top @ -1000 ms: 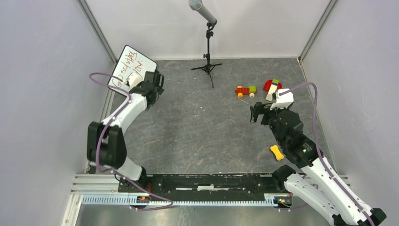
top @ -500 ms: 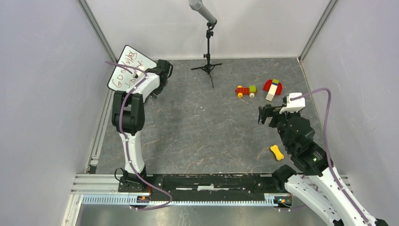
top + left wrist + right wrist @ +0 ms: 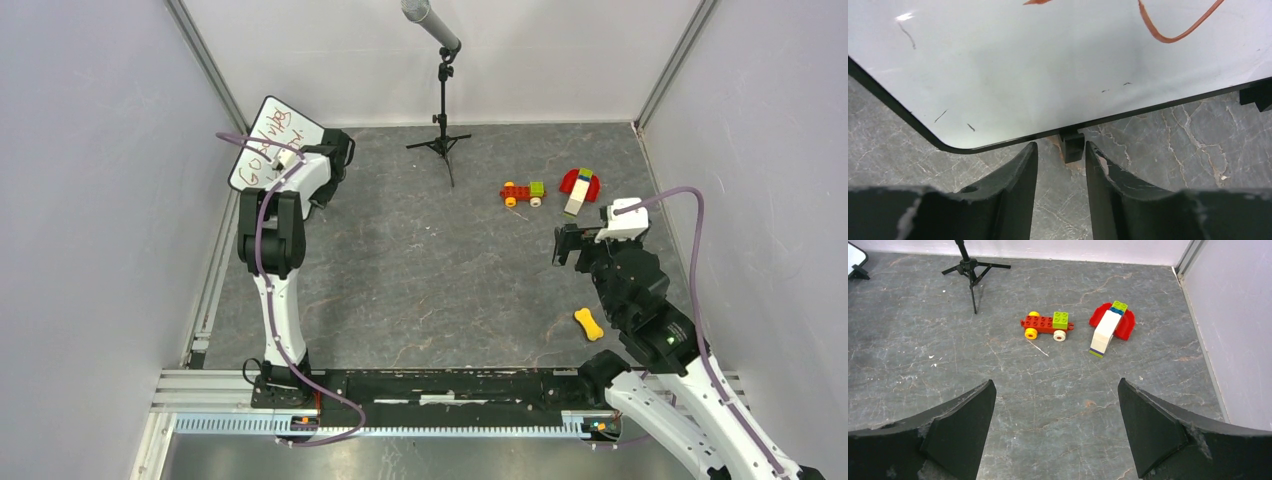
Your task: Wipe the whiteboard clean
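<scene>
At the far left corner of the desk [image 3: 420, 290]: whiteboard [image 3: 262, 150] standing tilted, red writing not yet wiped. Left tool [image 3: 1060, 150] half spread at its bottom edge, small black foot [image 3: 1071, 145] just ahead, pinching nothing, likely lined up to grab. Right tool [image 3: 1055, 381] spread wide, empty, waiting near the toy car [image 3: 1047, 325].

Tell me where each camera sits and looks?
Top: overhead, near side, looking down at the table; left arm and right arm show.
Left wrist: on the left arm, facing the whiteboard; left tool shows.
Right wrist: on the right arm, facing the toy car; right tool shows.
Shared: top and left wrist both show the whiteboard.
</scene>
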Action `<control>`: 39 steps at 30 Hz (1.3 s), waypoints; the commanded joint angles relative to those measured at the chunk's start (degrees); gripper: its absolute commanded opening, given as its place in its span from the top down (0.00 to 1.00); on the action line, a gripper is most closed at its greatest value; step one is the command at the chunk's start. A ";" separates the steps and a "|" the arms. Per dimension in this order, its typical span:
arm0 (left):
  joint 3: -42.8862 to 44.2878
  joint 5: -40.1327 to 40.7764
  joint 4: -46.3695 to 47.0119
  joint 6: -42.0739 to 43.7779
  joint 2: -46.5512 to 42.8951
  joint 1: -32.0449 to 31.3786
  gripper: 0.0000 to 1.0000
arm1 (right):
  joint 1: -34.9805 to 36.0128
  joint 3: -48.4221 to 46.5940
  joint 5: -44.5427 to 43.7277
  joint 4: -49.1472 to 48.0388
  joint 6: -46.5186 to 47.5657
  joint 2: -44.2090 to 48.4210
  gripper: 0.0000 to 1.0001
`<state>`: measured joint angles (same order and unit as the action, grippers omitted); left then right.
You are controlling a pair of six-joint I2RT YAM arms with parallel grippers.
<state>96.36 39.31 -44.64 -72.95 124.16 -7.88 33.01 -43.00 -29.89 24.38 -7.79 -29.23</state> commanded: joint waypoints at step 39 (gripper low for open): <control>-32.44 -3.46 1.90 -11.36 -21.68 -22.25 0.98 | 0.12 6.55 8.83 -9.33 -4.01 -8.69 0.02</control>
<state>68.36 37.82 -37.06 -74.70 106.34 -22.46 33.01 -37.08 -20.97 17.52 -12.14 -37.60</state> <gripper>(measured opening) 0.239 0.978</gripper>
